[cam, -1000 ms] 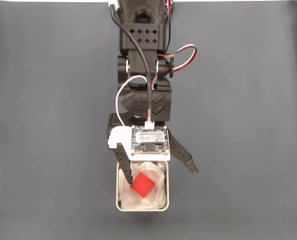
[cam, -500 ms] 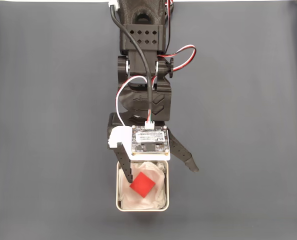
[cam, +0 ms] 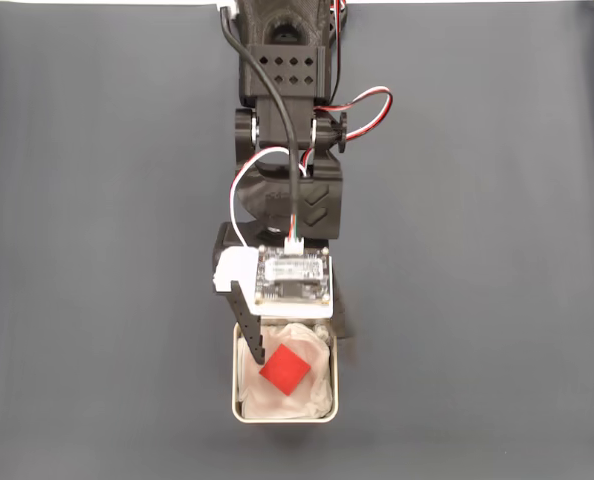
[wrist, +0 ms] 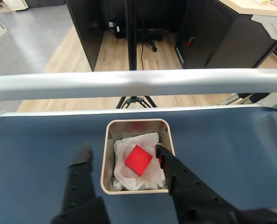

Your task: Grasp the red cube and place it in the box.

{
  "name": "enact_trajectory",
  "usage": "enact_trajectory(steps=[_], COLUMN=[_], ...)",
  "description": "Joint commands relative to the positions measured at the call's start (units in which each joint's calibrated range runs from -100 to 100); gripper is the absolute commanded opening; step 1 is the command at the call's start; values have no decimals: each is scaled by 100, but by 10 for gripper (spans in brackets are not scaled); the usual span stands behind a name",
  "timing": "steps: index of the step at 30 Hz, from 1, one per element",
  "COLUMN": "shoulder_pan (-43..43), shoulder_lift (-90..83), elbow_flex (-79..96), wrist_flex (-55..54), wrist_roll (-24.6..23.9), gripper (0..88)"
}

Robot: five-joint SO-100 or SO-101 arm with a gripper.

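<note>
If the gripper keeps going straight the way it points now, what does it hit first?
Probably the box: in the wrist view one finger sits over its lining beside the red cube, the other finger outside its wall. Depth is unclear, so it might touch the lining first.

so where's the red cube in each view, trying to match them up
Fixed view: the red cube lies low in the picture, just left of centre, on the white lining inside the box.
Wrist view: the red cube lies at centre, a little below the middle, inside the box.
Shared landmark: the box's pale rim around the cube.
</note>
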Motion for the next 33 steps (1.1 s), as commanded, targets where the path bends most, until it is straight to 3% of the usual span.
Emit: enact_trajectory(steps=[1, 8, 20, 27, 33], shoulder_pan=[-89, -274, -430, -373, -323], shoulder_lift=[-696, -2039, -6346, -8564, -9119], elbow_flex=[-153, 340, 4865, 6809, 7329], wrist_flex=[-25, 524, 852, 2311, 3893], wrist_roll=[-20, -39, 117, 49, -59], gripper=[0, 0, 0, 0, 0])
